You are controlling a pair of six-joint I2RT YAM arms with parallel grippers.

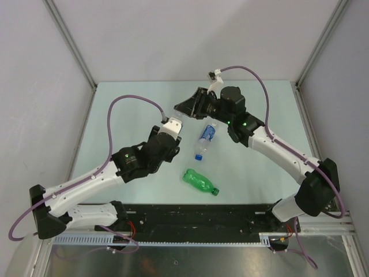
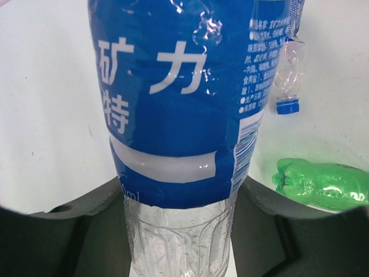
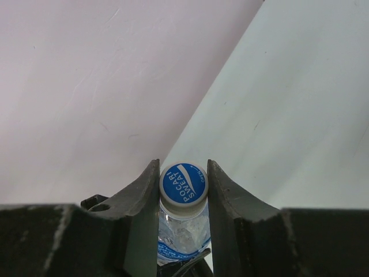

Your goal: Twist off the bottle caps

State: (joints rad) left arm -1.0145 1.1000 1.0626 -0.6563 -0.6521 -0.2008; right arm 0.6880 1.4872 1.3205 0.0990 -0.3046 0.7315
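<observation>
L claw (image 2: pixel 181 228), R claw (image 3: pixel 183 186) both tight

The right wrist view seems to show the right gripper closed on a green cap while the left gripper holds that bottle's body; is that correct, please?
Not quite: the cap pinched by the right gripper is white with a blue printed top, not green, as the right wrist view shows. The rest stands: the left gripper holds the blue-labelled bottle by its body.

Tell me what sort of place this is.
Probably a robot lab test cell: two robot arms bolted to a pale table, plain grey panels walling it in, and plastic bottles as props.
</observation>
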